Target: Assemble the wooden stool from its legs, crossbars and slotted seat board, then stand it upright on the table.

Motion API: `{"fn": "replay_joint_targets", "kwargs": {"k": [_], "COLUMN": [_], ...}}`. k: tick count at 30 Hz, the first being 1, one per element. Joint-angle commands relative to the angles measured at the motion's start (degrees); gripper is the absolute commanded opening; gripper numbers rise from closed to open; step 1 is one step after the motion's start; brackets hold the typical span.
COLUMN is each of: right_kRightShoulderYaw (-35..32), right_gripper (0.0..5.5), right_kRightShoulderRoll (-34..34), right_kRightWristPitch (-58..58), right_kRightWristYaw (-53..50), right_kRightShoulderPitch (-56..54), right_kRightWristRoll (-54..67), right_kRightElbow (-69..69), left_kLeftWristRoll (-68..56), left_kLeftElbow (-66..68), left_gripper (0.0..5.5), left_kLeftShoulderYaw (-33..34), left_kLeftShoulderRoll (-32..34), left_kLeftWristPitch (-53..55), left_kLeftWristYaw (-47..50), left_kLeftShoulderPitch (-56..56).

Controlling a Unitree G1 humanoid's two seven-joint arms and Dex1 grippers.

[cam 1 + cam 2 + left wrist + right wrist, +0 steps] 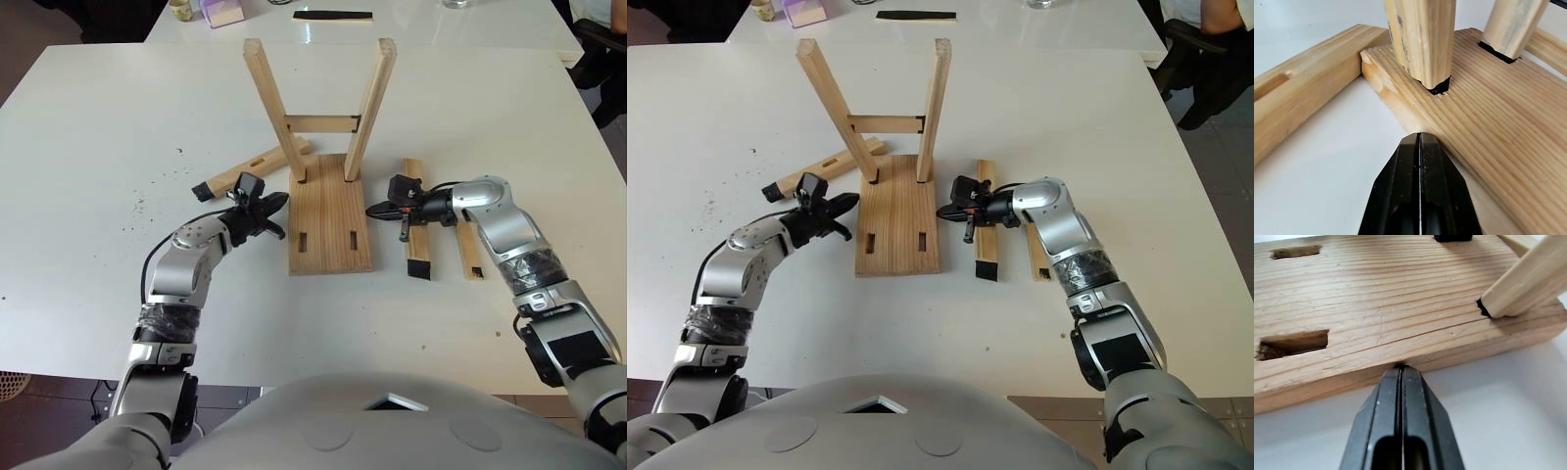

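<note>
- Left gripper (pixel 1419 138) has its fingers pressed together on nothing, tip at the left edge of the seat board (pixel 328 230)
- Just beyond it a loose leg (pixel 245 174) lies flat on the table (pixel 98 147), its end against the board's far corner
- The board lies flat between both grippers; past their tips one upright leg (pixel 274 108) and a second upright leg (pixel 370 108) stand in its far slots, joined by a crossbar (pixel 318 123)
- Right gripper (pixel 1400 368), fingers closed and empty, tip against the board's right edge
- Beneath its wrist another leg (pixel 417 250) and a thinner bar (pixel 468 250) lie side by side
</note>
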Motion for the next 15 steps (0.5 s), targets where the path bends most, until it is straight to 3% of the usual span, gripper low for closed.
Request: {"fn": "replay_joint_targets", "kwargs": {"k": [1,8,15], "right_kRightShoulderYaw": [0.41,-2.87,-18.82], "right_gripper": [0.03,0.03,0.03], "right_kRightShoulderRoll": [2.95,0.93,-4.76], "right_kRightWristPitch": [-0.50,0.76,9.82], "right_kRightWristYaw": [-1.48,-2.77,-13.60], "right_kRightShoulderPitch": [-1.67,0.17,8.74], "right_kRightWristRoll": [0.63,2.16,6.82], "right_kRightElbow": [0.32,-3.66,-24.55], "left_kLeftWristRoll": [-1.27,-0.54,-6.99], "left_kLeftElbow": [-0.96,-2.36,-22.75], "left_gripper": [0.00,0.00,0.00], "left_kLeftShoulderYaw": [-4.12,-1.89,14.36], "left_kLeftShoulderRoll": [-4.51,-5.21,-1.82], "left_kLeftWristPitch": [-0.37,-0.38,5.09], "left_kLeftWristYaw": [-2.51,1.19,9.24], "left_kLeftShoulderPitch": [-0.46,-0.32,10.98]}}
